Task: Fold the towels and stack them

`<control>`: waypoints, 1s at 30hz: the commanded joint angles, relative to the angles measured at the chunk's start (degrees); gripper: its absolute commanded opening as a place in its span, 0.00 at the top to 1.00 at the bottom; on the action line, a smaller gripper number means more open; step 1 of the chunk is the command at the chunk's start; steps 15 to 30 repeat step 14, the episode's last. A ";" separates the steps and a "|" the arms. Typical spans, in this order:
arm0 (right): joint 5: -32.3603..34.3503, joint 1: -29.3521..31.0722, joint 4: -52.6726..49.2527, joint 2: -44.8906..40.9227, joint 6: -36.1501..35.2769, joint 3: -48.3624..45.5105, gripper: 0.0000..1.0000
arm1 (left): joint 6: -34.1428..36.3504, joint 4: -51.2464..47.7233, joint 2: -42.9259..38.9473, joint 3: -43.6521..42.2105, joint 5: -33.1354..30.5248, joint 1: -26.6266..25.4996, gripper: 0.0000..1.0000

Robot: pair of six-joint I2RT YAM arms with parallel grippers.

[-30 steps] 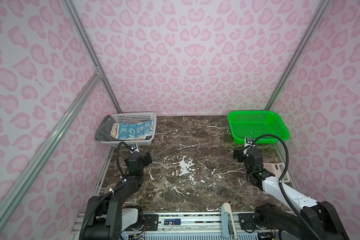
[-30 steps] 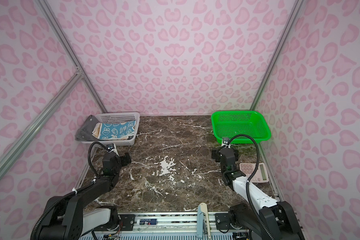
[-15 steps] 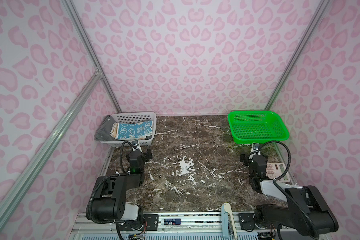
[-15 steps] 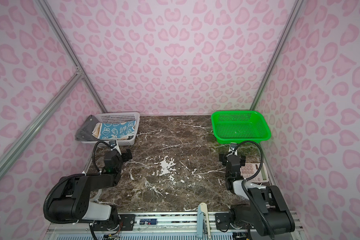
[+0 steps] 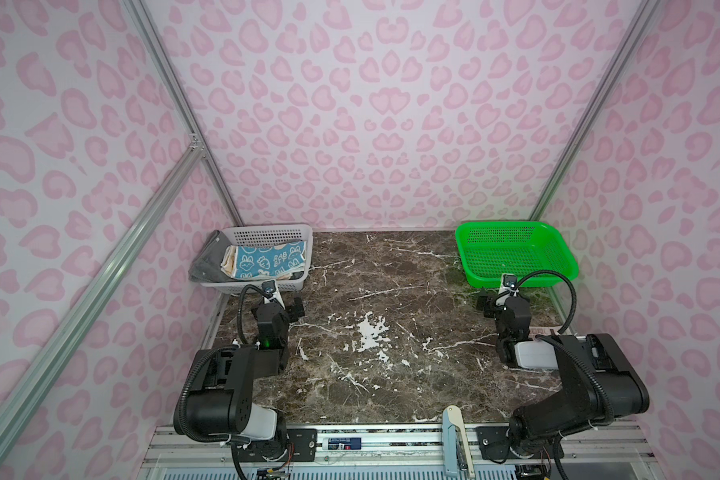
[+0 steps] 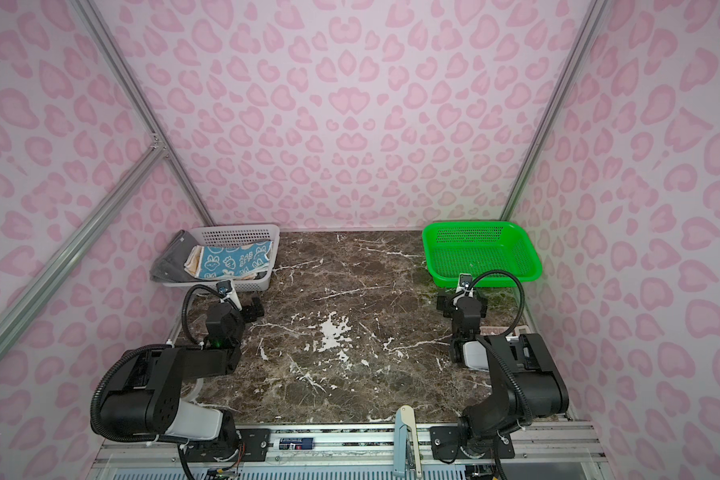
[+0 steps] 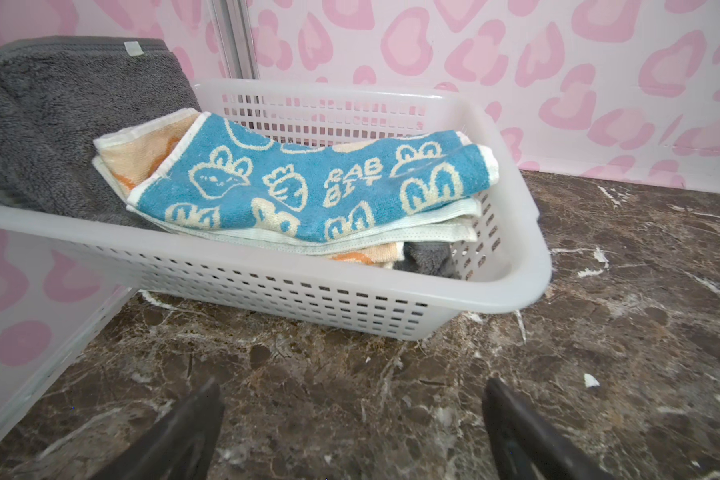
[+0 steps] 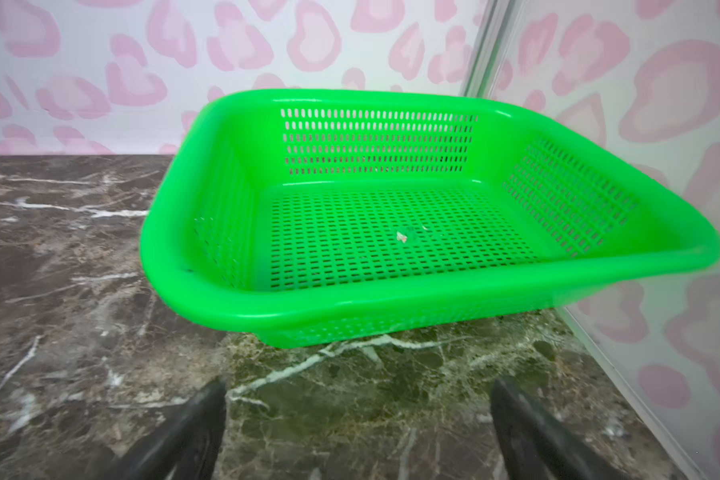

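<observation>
The towels lie piled in a white basket (image 5: 267, 229) at the back left. A blue rabbit-print towel (image 7: 308, 187) is on top, over an orange one (image 7: 142, 156). A dark grey one (image 7: 51, 124) hangs over the basket's left rim. In both top views the blue towel (image 5: 267, 259) (image 6: 233, 259) shows clearly. My left gripper (image 7: 353, 384) is open and empty, low over the marble just in front of that basket (image 7: 516, 286). My right gripper (image 8: 359, 382) is open and empty too, just in front of the green basket (image 8: 391, 309).
The green basket (image 5: 516, 226) sits at the back right with only a speck of lint in it. Pink patterned walls and metal posts close in three sides. A small pale device (image 5: 542, 331) lies by the right wall. A white-handled tool (image 5: 454, 436) rests on the front rail.
Both arms have folded back toward the front rail, and their big rear links have come into view. The grippers stay low in front of their baskets, still open.
</observation>
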 commanded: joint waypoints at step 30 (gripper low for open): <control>-1.51 0.00 -1.08 -0.07 1.00 0.25 0.00 | 0.65 2.17 0.36 0.57 0.37 -0.23 0.02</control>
